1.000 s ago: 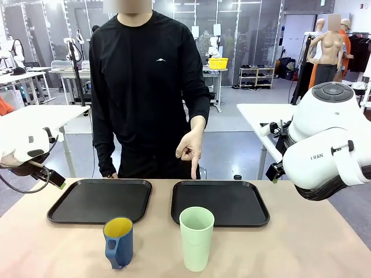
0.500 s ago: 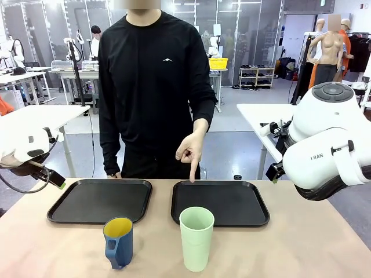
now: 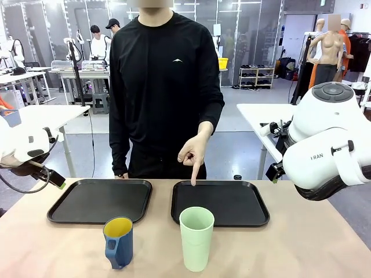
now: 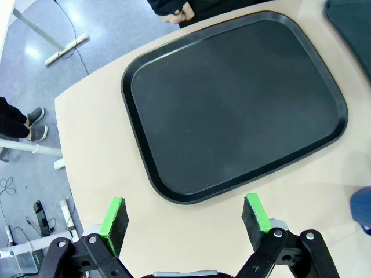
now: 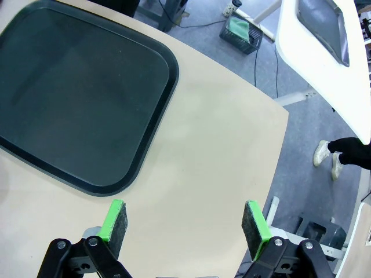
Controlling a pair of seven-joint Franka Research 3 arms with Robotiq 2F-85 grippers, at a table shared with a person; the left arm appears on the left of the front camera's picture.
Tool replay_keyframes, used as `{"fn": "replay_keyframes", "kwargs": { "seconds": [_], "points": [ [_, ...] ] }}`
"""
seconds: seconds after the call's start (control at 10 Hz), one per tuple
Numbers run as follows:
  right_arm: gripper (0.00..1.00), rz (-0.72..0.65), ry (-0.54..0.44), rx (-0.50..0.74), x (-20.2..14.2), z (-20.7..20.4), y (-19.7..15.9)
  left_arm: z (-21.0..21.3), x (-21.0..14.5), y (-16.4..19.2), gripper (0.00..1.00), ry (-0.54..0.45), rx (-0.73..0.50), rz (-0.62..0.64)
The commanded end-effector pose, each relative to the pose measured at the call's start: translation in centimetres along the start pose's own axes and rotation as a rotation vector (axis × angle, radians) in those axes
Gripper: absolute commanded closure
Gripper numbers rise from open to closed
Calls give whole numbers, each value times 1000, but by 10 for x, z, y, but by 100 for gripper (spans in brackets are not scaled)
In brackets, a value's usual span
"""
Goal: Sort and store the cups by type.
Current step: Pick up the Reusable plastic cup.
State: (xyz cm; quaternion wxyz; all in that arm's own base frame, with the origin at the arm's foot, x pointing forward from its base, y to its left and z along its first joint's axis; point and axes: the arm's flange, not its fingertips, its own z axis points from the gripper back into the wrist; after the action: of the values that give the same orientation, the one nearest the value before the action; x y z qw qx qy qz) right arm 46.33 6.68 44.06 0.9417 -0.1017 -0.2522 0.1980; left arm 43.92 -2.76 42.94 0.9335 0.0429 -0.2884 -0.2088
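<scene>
A tall pale mint-green tumbler [image 3: 196, 238] stands near the table's front edge, just in front of the right black tray [image 3: 220, 202]. Left of it a shorter blue mug [image 3: 119, 241] with a yellow inside and a handle stands in front of the left black tray [image 3: 99, 200]; a blue edge of the mug [image 4: 362, 209] shows at the right of the left wrist view. The person's hand [image 3: 192, 152] points a finger down at the right tray's far edge. My left gripper [image 4: 186, 222] hangs open above bare table beside the left tray [image 4: 232, 104]. My right gripper [image 5: 185, 226] hangs open above bare table beside the right tray [image 5: 75, 92].
The left arm [image 3: 26, 150] is raised at the table's left end, the right arm [image 3: 327, 145] at its right end. Both trays hold nothing. The person stands at the far side. White tables and floor lie beyond the table's edges.
The person has shifted slightly to the right, with the pointing hand staying over the right tray's far edge. Neither arm nor cup has moved.
</scene>
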Motion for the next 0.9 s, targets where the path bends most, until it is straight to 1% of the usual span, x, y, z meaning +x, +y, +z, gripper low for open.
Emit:
{"fn": "replay_keyframes", "kwargs": {
  "seconds": [0.0, 0.3, 0.4, 0.5, 0.6, 0.8],
  "points": [
    [0, -7, -3, 7, 0, -2, 0, 1, 0, 1, 0, -2, -3, 4],
    [0, 0, 0, 0, 0, 0, 0, 1, 0, 1, 0, -2, -3, 4],
    [0, 44, 44, -58, -11, -3, -4, 1, 0, 1, 0, -2, -3, 4],
    [0, 150, 37, -38, -28, -3, -12, 1, 0, 1, 0, -2, -3, 4],
    [0, 189, 35, -37, -45, -3, -19, 1, 0, 1, 0, -2, -3, 4],
    [0, 273, 32, 27, -75, -10, -28, 1, 0, 1, 0, -2, -3, 4]
  ]
}}
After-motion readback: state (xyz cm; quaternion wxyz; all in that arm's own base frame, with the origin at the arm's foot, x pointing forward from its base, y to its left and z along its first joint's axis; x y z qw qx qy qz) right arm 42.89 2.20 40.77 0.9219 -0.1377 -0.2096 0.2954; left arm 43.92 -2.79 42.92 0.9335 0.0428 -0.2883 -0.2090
